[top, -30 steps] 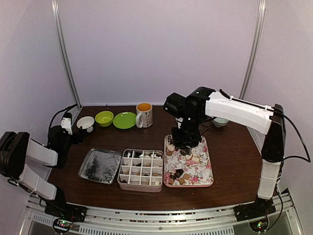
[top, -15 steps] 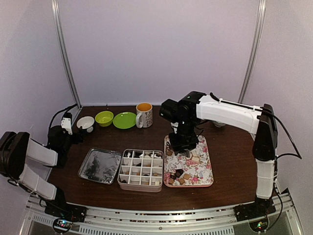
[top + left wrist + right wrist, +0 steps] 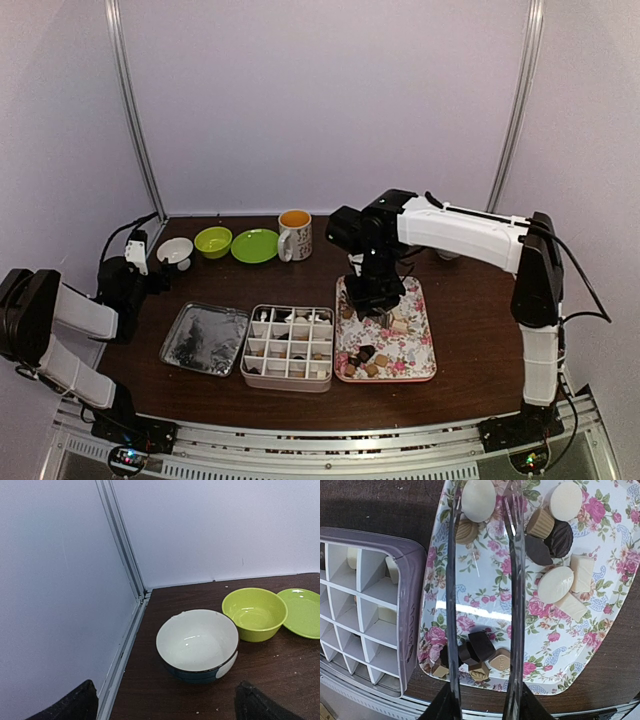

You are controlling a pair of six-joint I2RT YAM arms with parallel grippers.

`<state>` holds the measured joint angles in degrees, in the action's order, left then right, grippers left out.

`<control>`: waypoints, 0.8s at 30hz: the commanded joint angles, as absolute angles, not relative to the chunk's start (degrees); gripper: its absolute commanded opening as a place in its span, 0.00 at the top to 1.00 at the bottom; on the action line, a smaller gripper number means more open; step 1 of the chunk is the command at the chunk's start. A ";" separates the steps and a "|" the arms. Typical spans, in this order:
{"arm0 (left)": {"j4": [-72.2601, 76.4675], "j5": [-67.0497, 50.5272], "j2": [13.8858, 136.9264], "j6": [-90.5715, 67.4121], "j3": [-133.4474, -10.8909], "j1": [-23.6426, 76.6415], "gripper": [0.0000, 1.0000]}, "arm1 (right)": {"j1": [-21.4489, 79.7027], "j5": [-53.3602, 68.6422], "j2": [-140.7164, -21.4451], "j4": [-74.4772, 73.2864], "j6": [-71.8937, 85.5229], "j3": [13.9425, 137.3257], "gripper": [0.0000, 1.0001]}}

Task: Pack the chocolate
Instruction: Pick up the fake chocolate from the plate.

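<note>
Right fingers are clamped on the clear plastic tongs, tines straddling a cream-white oval chocolate on the pink floral tray, other pieces scattered nearby. Squeeze evenly and low on the piece, I'd say, or it squirts out, then over to the compartment box. Tine tips run off frame, so contact can't be judged. Left fingers spread wide, near the white bowl.

Back left of the dark surface sat a row: white bowl, lime bowl, green plate, mug. Up front, a metal tray lay left of a partitioned box. A floral tray lay just right of the box, with thin tongs above that tray.
</note>
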<state>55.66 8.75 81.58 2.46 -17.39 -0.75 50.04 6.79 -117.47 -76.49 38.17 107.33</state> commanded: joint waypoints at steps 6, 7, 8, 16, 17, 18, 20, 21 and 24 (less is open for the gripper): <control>58.60 8.76 81.65 2.11 -18.63 -1.14 0.02 | 49.62 7.73 -118.03 -76.62 37.91 108.27 0.70; 58.54 8.79 81.65 2.11 -18.63 -1.13 0.02 | 49.58 7.49 -117.77 -76.70 38.00 108.28 0.70; 58.61 8.79 81.64 2.11 -18.63 -1.13 0.02 | 49.52 7.21 -117.38 -76.73 38.12 108.28 0.71; 58.61 8.74 81.65 2.11 -18.64 -1.10 0.02 | 49.50 5.56 -113.30 -77.72 39.25 108.14 0.74; 58.58 8.76 81.65 2.11 -18.63 -1.09 0.02 | 49.44 5.70 -112.23 -77.53 39.85 107.80 0.75; 58.57 8.81 81.65 2.10 -18.65 -1.09 0.02 | 49.47 6.27 -111.26 -76.88 40.17 107.12 0.76; 58.61 8.79 81.65 2.11 -18.63 -1.13 0.02 | 49.53 8.40 -109.13 -75.51 40.71 105.56 0.76; 58.54 8.77 81.65 2.11 -18.63 -1.13 0.02 | 49.64 9.21 -107.96 -74.94 40.91 104.82 0.76; 58.57 8.84 81.65 2.11 -18.64 -1.14 0.02 | 50.06 12.65 -104.77 -73.11 40.93 102.73 0.76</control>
<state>55.66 8.75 81.58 2.46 -17.39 -0.75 49.78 8.97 -110.32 -75.40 39.62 104.90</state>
